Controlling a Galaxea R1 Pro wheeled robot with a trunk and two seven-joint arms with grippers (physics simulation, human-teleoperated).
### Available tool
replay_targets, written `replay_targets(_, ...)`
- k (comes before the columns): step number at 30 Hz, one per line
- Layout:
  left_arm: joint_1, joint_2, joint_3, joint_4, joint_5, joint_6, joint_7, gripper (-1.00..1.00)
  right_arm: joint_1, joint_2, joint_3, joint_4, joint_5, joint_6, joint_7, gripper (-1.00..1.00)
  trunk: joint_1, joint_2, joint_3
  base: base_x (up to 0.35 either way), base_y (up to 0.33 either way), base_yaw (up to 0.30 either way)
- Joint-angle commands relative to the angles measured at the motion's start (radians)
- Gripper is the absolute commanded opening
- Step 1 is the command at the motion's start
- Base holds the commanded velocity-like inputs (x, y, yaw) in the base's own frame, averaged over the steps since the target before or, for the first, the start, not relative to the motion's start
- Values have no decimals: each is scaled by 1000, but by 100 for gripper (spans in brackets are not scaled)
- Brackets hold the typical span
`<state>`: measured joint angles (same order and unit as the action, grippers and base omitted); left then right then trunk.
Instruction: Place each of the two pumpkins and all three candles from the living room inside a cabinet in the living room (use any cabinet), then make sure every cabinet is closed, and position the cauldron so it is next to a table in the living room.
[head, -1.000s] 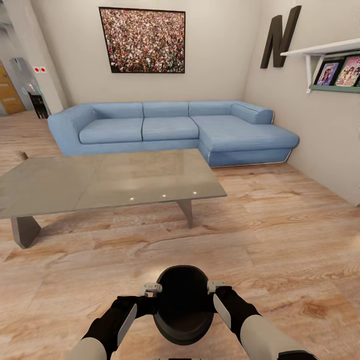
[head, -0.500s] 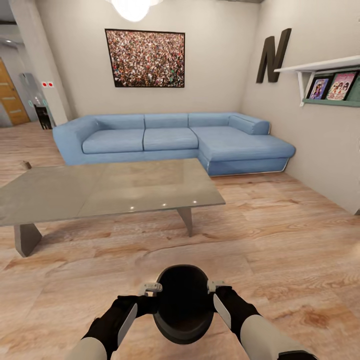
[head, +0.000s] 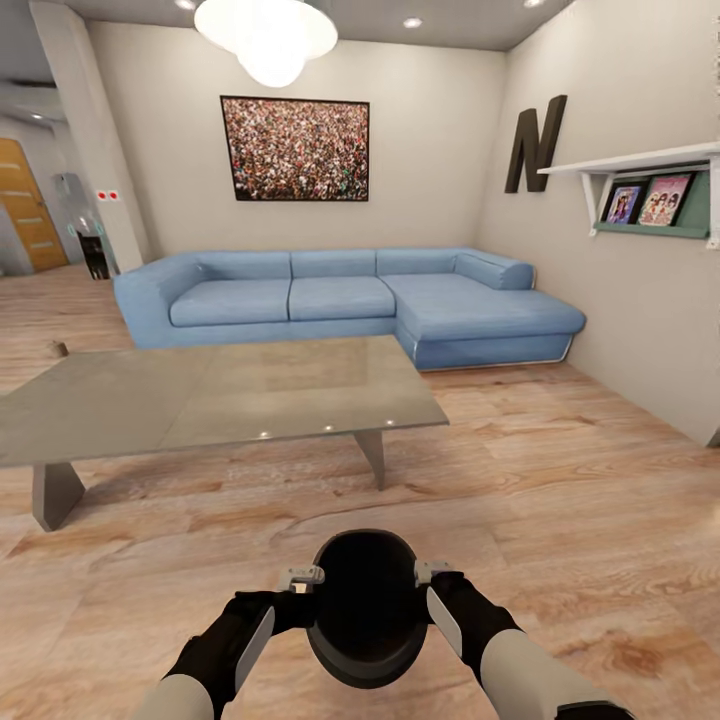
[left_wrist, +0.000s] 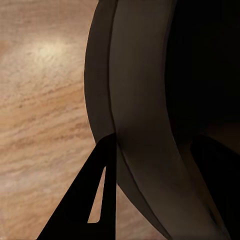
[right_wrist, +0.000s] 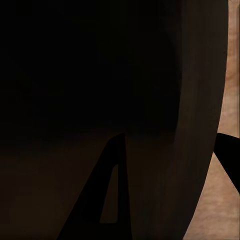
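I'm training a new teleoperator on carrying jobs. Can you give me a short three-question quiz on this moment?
1. True or false: the cauldron is held between the left hand and right hand.
2. What lies between the cauldron and the blue sofa? A) the grey table B) a cabinet C) a chair
3. Fill in: the cauldron's mouth faces ____.

Key: 1 true; 2 A; 3 upward, toward the head camera.
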<state>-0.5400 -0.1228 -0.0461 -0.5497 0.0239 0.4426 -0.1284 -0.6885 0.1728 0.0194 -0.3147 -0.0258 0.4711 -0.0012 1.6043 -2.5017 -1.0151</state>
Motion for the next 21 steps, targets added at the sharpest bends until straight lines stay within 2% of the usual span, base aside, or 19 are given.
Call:
replay_targets(1, 0, -1, -3, 1, 27, 8, -14, -100, 0, 1, 4, -4, -2, -22, 0, -100, -1, 0, 3, 0, 0, 0)
replay_targets(8, 0, 0, -2, 0, 27, 8, -14, -100, 0, 1, 4, -4, -2, -21, 0, -100, -1, 0, 9, 0, 0, 22)
replay_targets(17, 0, 1, -1, 0, 27, 8, -14, -100, 0, 1, 4, -4, -2, -22, 2, -100, -1, 0, 16, 0, 0, 214)
replay_targets(21, 0, 1, -1, 0, 27, 8, -14, -100, 0, 1, 4, -4, -2, -22, 2, -100, -1, 0, 17, 88, 0, 86)
